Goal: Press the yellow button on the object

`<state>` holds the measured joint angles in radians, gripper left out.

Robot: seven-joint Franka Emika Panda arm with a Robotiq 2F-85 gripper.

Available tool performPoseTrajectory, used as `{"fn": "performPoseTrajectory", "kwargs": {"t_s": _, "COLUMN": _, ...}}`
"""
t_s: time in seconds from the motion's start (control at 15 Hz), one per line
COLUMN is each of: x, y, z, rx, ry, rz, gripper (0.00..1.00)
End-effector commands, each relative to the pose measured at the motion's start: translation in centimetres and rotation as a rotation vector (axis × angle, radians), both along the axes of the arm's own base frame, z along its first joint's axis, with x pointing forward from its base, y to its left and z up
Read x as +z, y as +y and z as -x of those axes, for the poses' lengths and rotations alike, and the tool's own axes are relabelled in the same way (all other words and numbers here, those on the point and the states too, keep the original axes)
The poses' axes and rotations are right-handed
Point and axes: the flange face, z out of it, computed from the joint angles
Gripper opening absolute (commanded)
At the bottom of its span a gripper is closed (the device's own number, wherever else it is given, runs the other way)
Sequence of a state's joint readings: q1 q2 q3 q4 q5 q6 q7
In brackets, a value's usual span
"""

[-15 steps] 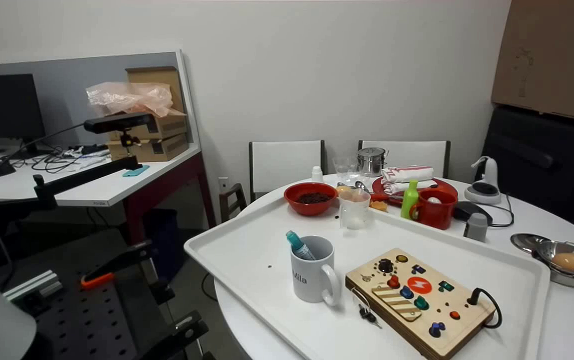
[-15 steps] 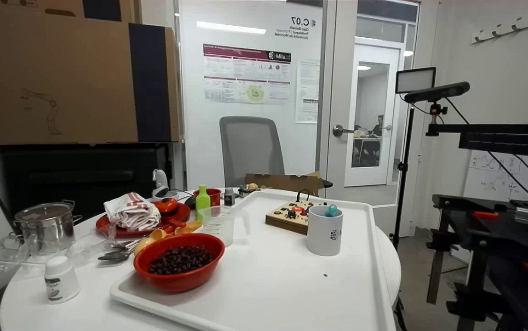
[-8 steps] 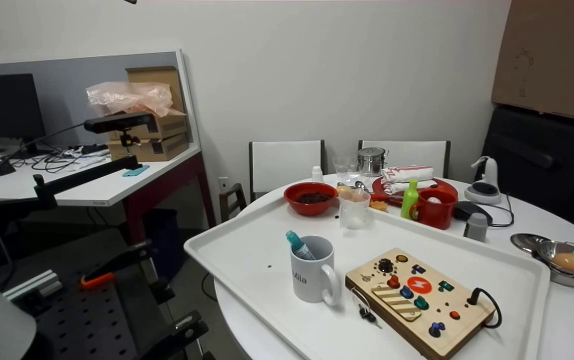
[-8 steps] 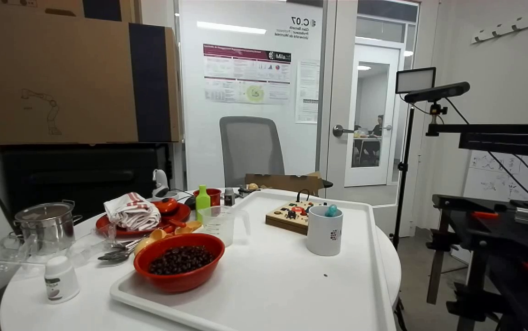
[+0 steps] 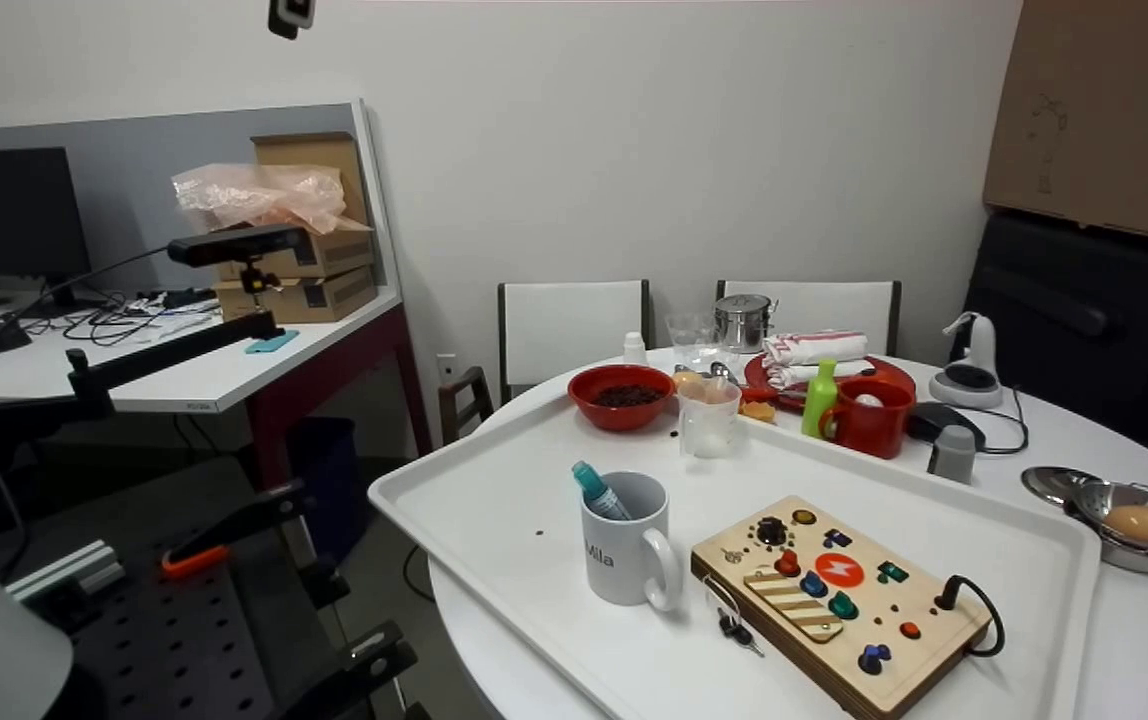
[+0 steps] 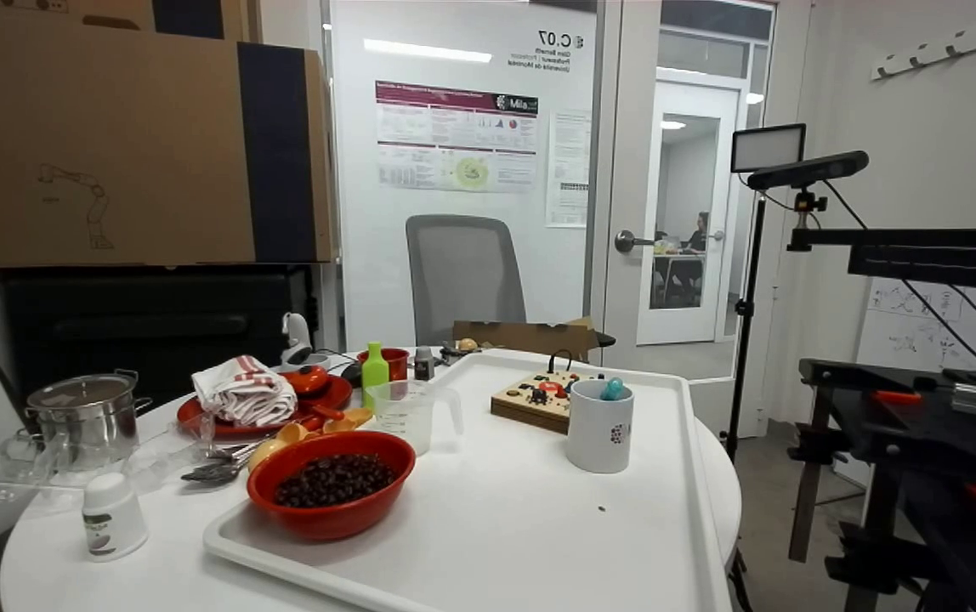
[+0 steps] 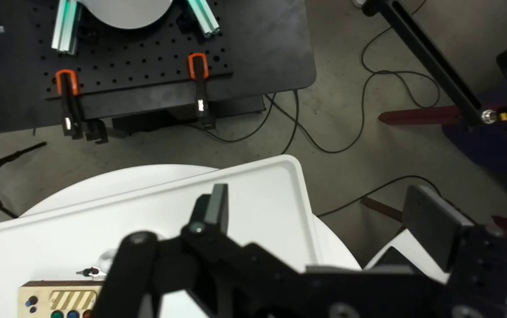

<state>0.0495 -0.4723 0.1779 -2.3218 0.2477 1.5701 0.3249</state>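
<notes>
The light-tan wooden board (image 5: pixel 872 598) lies on the white tray, studded with coloured knobs and switches. Its yellow button (image 5: pixel 804 517) is at the far corner, near a black knob. In an exterior view the board (image 6: pixel 530 415) is partly behind the white mug, and the yellow button cannot be made out there. In the wrist view only a corner of the board (image 7: pixel 37 292) shows, low at left; the yellow button is out of view. My gripper (image 7: pixel 324 216) is open and empty, high above the tray's corner. In an exterior view only a fingertip (image 5: pixel 291 14) shows at the top edge.
The white mug (image 5: pixel 606 575) with a teal marker (image 5: pixel 598 490) stands beside the board. Keys (image 5: pixel 736 628) hang at its near side and a black cable (image 5: pixel 992 610) loops off its end. A red bowl (image 5: pixel 620 415) and a clear measuring cup (image 5: pixel 708 425) stand farther back.
A gripper fingertip has come down into view at the top of an exterior view, moving lower and slightly right. The board, mug and other things on the table have not moved.
</notes>
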Motion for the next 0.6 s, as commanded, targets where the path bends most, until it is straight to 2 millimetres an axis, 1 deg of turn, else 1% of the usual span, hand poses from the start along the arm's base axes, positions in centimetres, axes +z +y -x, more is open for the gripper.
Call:
{"fn": "performPoseTrajectory", "kwargs": {"t_s": 0.0, "x": -4.1, "y": -4.4, "z": -2.5, "rx": 0.009, "ry": 0.104, "rz": 0.038, "gripper": 1.00}}
{"fn": "performPoseTrajectory", "kwargs": {"t_s": 0.2, "x": -8.1, "y": -9.1, "z": -4.6, "rx": -0.062, "ry": 0.231, "rz": -0.019, "gripper": 1.00}}
{"fn": "performPoseTrajectory", "kwargs": {"t_s": 0.27, "x": -9.4, "y": -10.4, "z": -5.1, "rx": -0.083, "ry": 0.268, "rz": -0.042, "gripper": 1.00}}
{"fn": "performPoseTrajectory", "kwargs": {"t_s": 0.4, "x": -11.8, "y": -12.4, "z": -5.9, "rx": -0.128, "ry": 0.334, "rz": -0.080, "gripper": 1.00}}
{"fn": "performPoseTrajectory", "kwargs": {"t_s": 0.53, "x": -13.9, "y": -13.8, "z": -6.4, "rx": -0.167, "ry": 0.390, "rz": -0.113, "gripper": 1.00}}
